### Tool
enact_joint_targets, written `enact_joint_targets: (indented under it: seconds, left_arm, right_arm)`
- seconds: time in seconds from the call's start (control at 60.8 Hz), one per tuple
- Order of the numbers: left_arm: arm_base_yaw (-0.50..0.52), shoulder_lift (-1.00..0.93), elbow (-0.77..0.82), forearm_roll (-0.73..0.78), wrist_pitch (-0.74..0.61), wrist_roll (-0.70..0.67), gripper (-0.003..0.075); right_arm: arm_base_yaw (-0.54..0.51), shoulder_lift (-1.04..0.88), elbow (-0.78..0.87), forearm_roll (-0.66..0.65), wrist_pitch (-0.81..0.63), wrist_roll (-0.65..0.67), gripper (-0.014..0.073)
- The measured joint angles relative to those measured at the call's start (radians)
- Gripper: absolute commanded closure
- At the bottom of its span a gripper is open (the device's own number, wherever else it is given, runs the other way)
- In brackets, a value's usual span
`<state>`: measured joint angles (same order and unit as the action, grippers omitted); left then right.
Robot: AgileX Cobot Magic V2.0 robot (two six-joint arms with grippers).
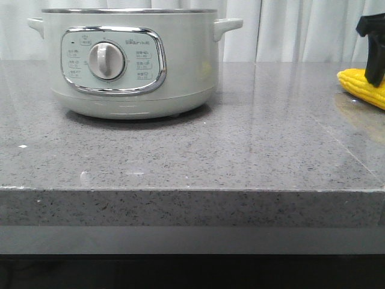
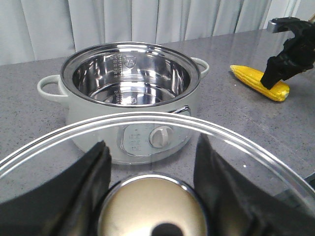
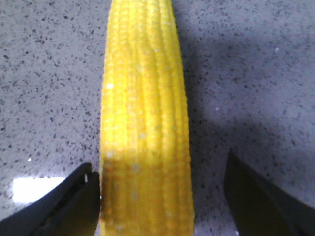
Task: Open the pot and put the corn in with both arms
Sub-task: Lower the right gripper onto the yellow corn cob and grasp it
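Note:
The pot (image 1: 129, 60) stands open at the back left of the counter, its steel inside (image 2: 130, 78) bare. My left gripper (image 2: 151, 147) is shut on the knob (image 2: 152, 206) of a glass lid (image 2: 236, 140) and holds it off the pot, nearer than it. This gripper is out of the front view. The corn (image 1: 361, 87) lies on the counter at the far right. My right gripper (image 3: 160, 164) is open and straddles the corn (image 3: 145, 98); neither finger touches it yet. The left wrist view shows that gripper (image 2: 273, 78) over the corn (image 2: 251, 78).
The speckled grey stone counter (image 1: 240, 144) has its front edge (image 1: 192, 189) close to the camera. White curtains (image 1: 301, 24) hang behind. The pot's side handles (image 1: 228, 25) stick out past its body.

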<state>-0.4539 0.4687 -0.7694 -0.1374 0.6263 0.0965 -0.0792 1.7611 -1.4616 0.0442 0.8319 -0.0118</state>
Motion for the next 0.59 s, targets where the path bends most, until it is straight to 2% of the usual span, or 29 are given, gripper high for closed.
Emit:
enact_joint_targets:
  seconds: [0.132,0.411,0.592]
  left_arm:
    - [0.0,0.0,0.0,0.0,0.0,0.0,0.0472]
    - [0.0,0.0,0.0,0.0,0.0,0.0,0.0472]
    - [0.0,0.0,0.0,0.0,0.0,0.0,0.0472]
  right_arm:
    - [0.0,0.044,-0.022,0.002,0.005,-0.006,0.0076]
    - [0.0,0.079,-0.032,0.006,0.007,-0.017,0.0255]
    - [0.0,0.081,-0.035,0.008,0.007,-0.018,0.0274]
